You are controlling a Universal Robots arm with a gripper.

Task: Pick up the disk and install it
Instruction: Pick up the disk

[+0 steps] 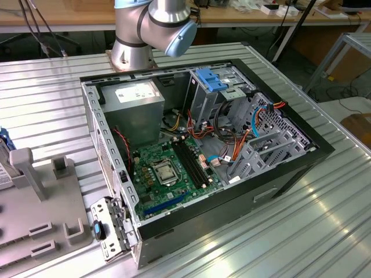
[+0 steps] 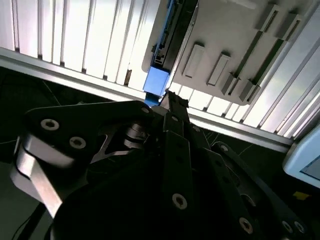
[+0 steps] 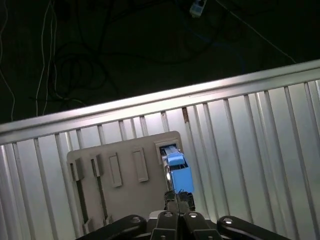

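Observation:
The disk [image 3: 178, 172] stands on edge in a slot at one corner of a grey holder plate [image 3: 122, 197]. Its blue bracket end [image 2: 156, 81] faces me and its thin dark edge runs away along the plate [image 2: 220, 30]. My gripper [image 3: 178, 202] hangs above that blue end, in line with the disk, its fingers drawn together with nothing seen between them. In the second wrist view the gripper [image 2: 173, 100] tip sits right beside the blue bracket. At the exterior view's left edge a sliver of the disk [image 1: 3, 142] shows beside the holder [image 1: 35, 220].
An open computer case [image 1: 290, 168] lies on the ribbed metal table [image 1: 324, 231], with a motherboard [image 1: 168, 168], a grey power-supply box [image 1: 139, 104] and a drive bay with blue tabs [image 1: 211, 80]. The arm's base [image 1: 136, 35] stands behind the case. Beyond the table edge the floor is dark, with cables.

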